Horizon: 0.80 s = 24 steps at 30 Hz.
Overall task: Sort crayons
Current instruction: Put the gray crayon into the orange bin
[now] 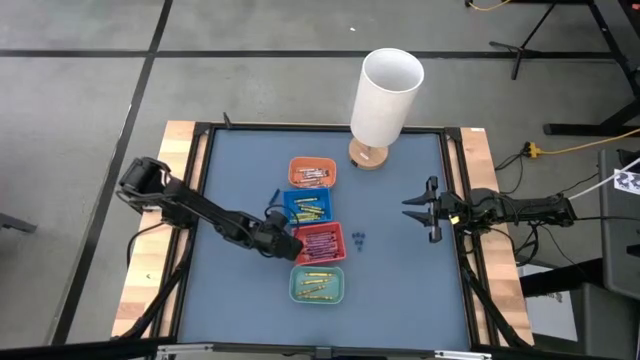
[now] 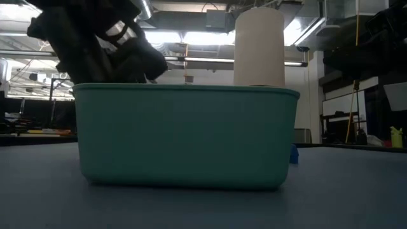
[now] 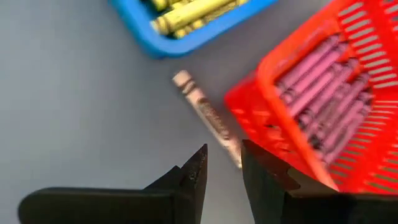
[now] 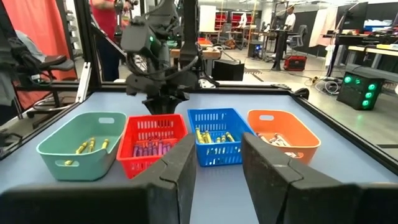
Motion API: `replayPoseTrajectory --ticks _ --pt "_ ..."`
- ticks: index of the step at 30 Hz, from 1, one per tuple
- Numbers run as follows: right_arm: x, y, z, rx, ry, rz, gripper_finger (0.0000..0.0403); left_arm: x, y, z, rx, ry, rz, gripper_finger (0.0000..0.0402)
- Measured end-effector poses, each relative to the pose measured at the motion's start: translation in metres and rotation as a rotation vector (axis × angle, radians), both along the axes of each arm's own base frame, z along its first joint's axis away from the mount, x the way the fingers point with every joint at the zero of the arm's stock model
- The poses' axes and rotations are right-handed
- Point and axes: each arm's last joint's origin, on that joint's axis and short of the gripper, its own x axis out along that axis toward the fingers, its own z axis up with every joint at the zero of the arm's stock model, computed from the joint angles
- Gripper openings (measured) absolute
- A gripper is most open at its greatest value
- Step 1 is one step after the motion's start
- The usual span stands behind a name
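Note:
A pale pink crayon point(image 3: 207, 116) lies flat on the blue table, in the gap between the blue tray point(image 1: 308, 206) and the red tray point(image 1: 320, 242). My left gripper point(image 3: 224, 160) is low over it at the red tray's left side point(image 1: 286, 240). Its fingers are a little apart, and the crayon's near end runs in under them. The red tray holds purple crayons point(image 3: 323, 93), the blue tray holds yellow ones point(image 3: 186, 12), and the teal tray point(image 1: 317, 284) holds yellow ones too. A few small blue crayons point(image 1: 359, 239) lie loose on the table. My right gripper point(image 1: 412, 210) is open and empty at the table's right. My left gripper comes down at the pale pink crayon's near end point(image 3: 233, 149), which runs under one fingertip point(image 3: 252, 155). I cannot tell whether the finger touches it. The crayon lies on the table beside the red tray's wall.
An orange tray point(image 1: 312, 172) holds a few crayons at the far end of the row. A tall white cylinder point(image 1: 388, 98) stands on a wooden base at the far edge. In the low view the teal tray point(image 2: 184, 137) fills the foreground.

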Motion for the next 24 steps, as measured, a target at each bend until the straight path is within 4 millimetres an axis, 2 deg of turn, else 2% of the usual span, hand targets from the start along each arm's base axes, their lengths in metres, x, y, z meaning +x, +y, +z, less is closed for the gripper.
replayPoseTrajectory --ticks 14,24 --pt "0.000 0.000 0.000 0.000 0.000 0.000 0.0124 0.007 0.019 -0.004 0.043 -0.020 0.092 0.0082" --pt "0.000 0.000 0.000 0.000 0.000 0.000 0.0124 0.008 0.020 -0.004 0.039 -0.019 0.102 0.0082"
